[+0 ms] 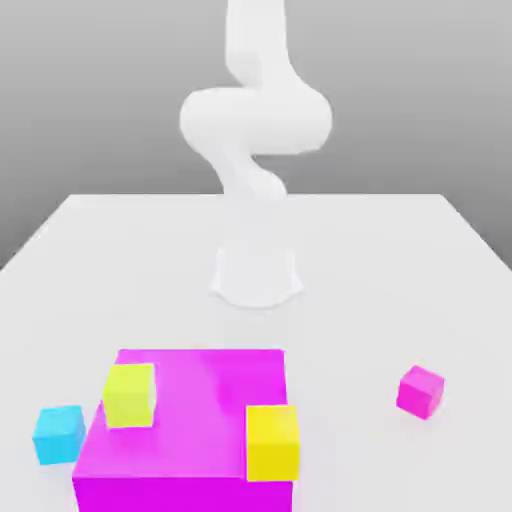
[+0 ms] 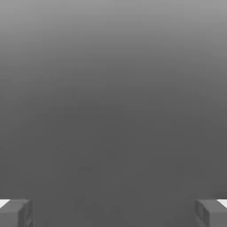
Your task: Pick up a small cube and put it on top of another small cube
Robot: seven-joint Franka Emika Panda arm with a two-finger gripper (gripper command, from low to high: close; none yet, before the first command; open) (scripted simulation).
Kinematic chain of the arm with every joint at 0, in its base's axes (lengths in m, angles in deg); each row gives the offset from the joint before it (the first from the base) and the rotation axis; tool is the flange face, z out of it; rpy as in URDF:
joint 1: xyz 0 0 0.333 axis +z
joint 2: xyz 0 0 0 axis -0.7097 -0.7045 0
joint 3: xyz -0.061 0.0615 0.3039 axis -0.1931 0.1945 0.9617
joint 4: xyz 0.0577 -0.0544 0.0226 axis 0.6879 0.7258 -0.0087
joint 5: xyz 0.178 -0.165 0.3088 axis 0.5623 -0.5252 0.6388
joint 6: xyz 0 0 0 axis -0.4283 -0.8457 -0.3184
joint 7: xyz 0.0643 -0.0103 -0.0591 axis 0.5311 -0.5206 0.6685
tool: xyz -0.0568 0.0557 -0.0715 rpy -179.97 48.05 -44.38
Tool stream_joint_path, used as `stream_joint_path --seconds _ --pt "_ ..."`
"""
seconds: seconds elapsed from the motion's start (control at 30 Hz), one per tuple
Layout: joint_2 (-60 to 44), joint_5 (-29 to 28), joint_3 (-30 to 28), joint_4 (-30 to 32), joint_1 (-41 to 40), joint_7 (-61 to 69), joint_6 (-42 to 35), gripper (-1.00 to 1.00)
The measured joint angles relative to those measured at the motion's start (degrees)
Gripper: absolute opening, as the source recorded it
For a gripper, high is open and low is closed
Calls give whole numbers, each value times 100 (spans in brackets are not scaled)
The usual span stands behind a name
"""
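Hand (image 2: 113, 213) fingers wide apart, gripping nothing. Cyan cube (image 1: 58, 434) on table (image 1: 400, 270), 9 o'clock of big magenta block (image 1: 200, 400); small magenta cube (image 1: 420, 390) at 3 o'clock.

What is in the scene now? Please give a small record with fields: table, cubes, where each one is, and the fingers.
table: white, arm base at its far side
large block: magenta block, near edge
yellow cubes: two, one at the block's left side in the exterior view, one at its front right
cyan cube: on the table, left of the block, apart from it
small magenta cube: on the table, to the right, alone
fingers: open wide, holding nothing
stacking: not yet done
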Motion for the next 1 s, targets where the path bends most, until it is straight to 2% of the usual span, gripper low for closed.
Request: stream_joint_path --seconds 0.3,0.57,0.7,0.83,1.0 --pt "-1910 -332 67 342 -1120 -1797 772 0" --pt "-3570 -449 -231 642 -1806 -3241 1451 0" --pt "-4393 -259 -373 796 -2171 -3785 1801 0" --pt "-5212 181 -472 949 -2366 -4151 2147 0" --pt "-6248 433 -337 824 -2561 -4147 2893 0"
